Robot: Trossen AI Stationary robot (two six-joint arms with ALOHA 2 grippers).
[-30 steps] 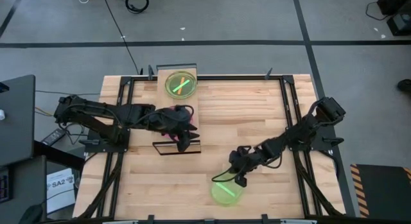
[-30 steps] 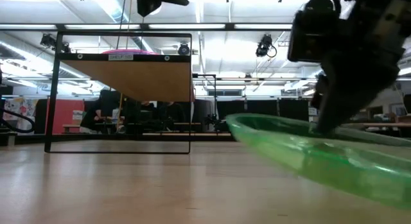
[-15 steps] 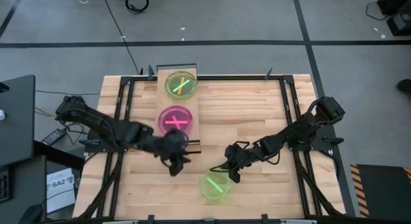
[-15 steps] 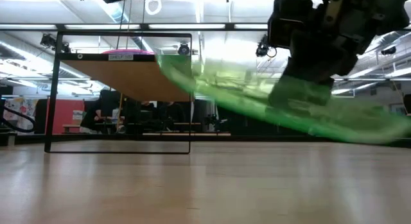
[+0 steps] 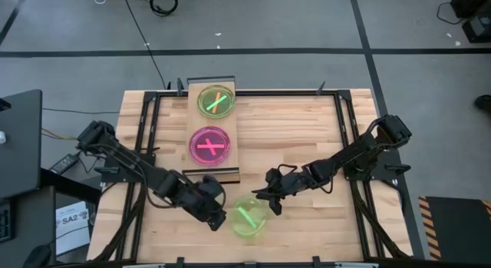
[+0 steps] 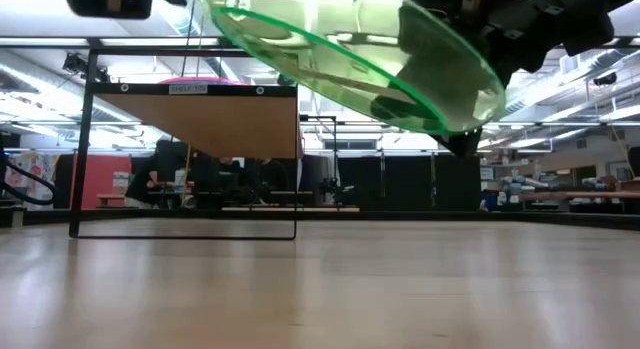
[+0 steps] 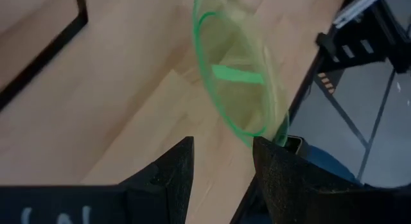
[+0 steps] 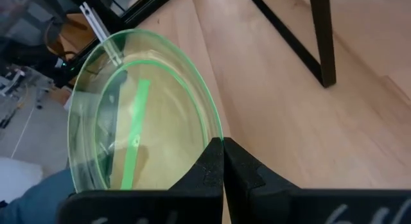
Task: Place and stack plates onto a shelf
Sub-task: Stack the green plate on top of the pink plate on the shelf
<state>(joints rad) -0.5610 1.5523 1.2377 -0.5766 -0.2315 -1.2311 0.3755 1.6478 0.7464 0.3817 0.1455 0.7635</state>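
A: Reading anything from above? I make out "SA2" on a white sheet [image 5: 70,219] lying on the floor off the table's left edge, nothing more.

B: Same. Otherwise a slatted light-wood table [image 5: 307,130] in a black frame on grey floor crossed by dark tape lines. The shelf [image 5: 214,170] runs from the far edge toward the middle, carrying a yellow-green plate [image 5: 216,101] at its far end and a pink plate [image 5: 210,144] nearer, each showing crossed stripes.

A: And the grippers?

B: The right gripper [image 5: 263,196] is closed on the rim of a green plate [image 5: 247,216] near the front edge. The left gripper [image 5: 218,216] sits just beside that plate's other side.

A: Low view?

B: A small label on the shelf's [image 6: 210,124] top rail, too small to read. The green plate [image 6: 350,64] hangs tilted, well above the tabletop [image 6: 300,289]. Behind it: a large hall with strip lights, dark partitions and a red panel at the left.

A: Left wrist view?

B: Its fingers [image 7: 170,172] stand apart, gripping nothing, with the green plate [image 7: 234,83] on edge beyond them, above the wood.

A: Right wrist?

B: Fingers [image 8: 215,163] pinched together on the green plate's [image 8: 144,140] rim; one green stripe crosses it. A black shelf leg [image 8: 321,38] stands on the planks beyond.
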